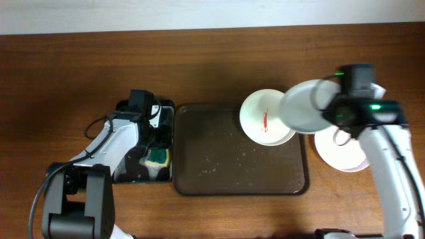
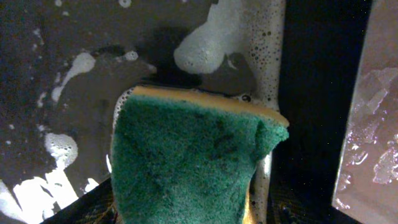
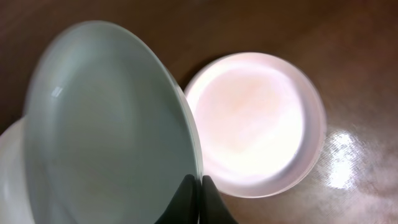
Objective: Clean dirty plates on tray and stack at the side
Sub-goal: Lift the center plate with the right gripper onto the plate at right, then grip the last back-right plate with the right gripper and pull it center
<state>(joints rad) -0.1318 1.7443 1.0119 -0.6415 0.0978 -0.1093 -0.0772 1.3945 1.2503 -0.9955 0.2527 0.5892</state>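
Above tray [image 1: 219, 156], right edge: my right gripper [image 3: 200, 185] pinches greenish plate [image 3: 106, 124] at rim. My left gripper [image 1: 156, 136] over sponge [image 2: 186, 162], hold unclear.

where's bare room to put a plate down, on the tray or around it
Free: the tray's left and near half, between the sponge container and the smeared plate; the table strip beyond the tray. Crowded: the tray's far right corner, where the right gripper holds the greenish plate over the smeared one, beside the white plate.

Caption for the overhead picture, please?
Right gripper holds a pale plate; a smeared plate sits on the tray, a third on the table.
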